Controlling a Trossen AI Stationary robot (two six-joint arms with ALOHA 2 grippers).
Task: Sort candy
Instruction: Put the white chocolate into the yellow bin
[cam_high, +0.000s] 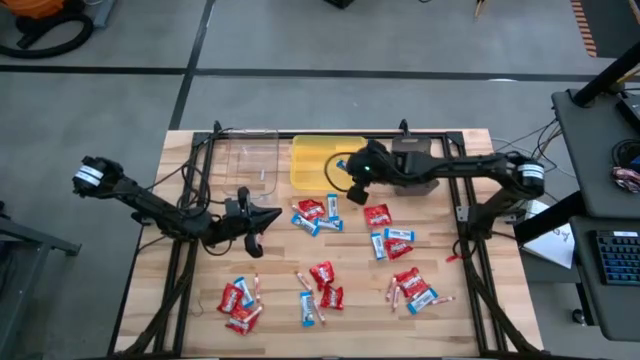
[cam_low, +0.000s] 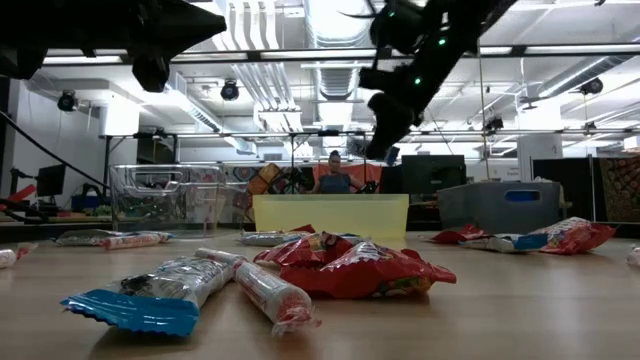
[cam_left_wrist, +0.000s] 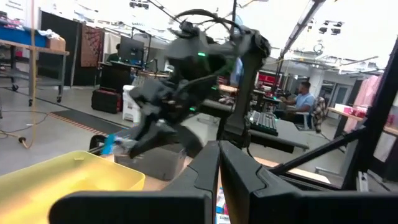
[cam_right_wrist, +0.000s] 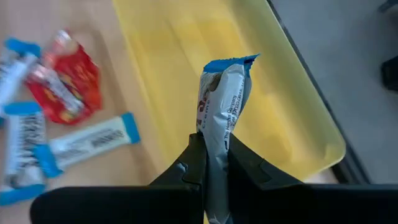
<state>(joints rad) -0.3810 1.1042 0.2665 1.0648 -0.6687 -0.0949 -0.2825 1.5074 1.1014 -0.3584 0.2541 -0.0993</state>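
No wording can be made out — the small print on the blue-and-white bar (cam_right_wrist: 222, 106) stays illegible.

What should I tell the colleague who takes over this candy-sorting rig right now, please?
Right gripper: shut on a blue-and-white bar, above the yellow tray.
Left gripper: shut, empty, raised over the table's left side.
Done: nothing visible in the yellow tray or the clear tray.
Left: release this bar, then sort the red packets, bars and thin sticks scattered over the table.
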